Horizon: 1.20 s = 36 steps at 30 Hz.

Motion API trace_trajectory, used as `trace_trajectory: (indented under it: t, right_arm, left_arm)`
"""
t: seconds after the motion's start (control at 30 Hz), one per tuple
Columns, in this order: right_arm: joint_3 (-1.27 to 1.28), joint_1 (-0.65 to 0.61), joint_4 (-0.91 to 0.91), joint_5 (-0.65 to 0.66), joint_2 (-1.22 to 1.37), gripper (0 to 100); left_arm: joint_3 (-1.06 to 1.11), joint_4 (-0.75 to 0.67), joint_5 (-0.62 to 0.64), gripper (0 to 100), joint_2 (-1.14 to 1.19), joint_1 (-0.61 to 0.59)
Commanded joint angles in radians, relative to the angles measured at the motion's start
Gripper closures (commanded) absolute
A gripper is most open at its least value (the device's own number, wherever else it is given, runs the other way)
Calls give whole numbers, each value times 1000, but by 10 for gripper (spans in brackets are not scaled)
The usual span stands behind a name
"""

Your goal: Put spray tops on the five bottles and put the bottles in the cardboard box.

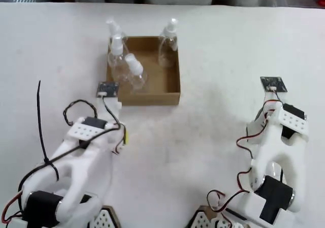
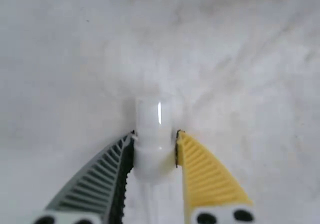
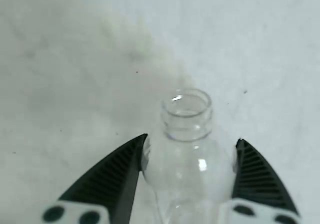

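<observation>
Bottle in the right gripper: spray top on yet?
No, the bottle shows a bare, open threaded neck with no top fitted.

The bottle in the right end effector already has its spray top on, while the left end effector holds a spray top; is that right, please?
Not quite: the bottle in the right end effector has no spray top on; the right wrist view shows its neck open. The left end effector does hold a spray top.
</observation>
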Motion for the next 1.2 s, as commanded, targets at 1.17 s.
trace_trajectory:
  t: [1.17]
  right_arm:
    - [-69, -19, -101, 135, 154, 754]
  left_arm:
    - [-2, -12, -8, 979, -22, 15]
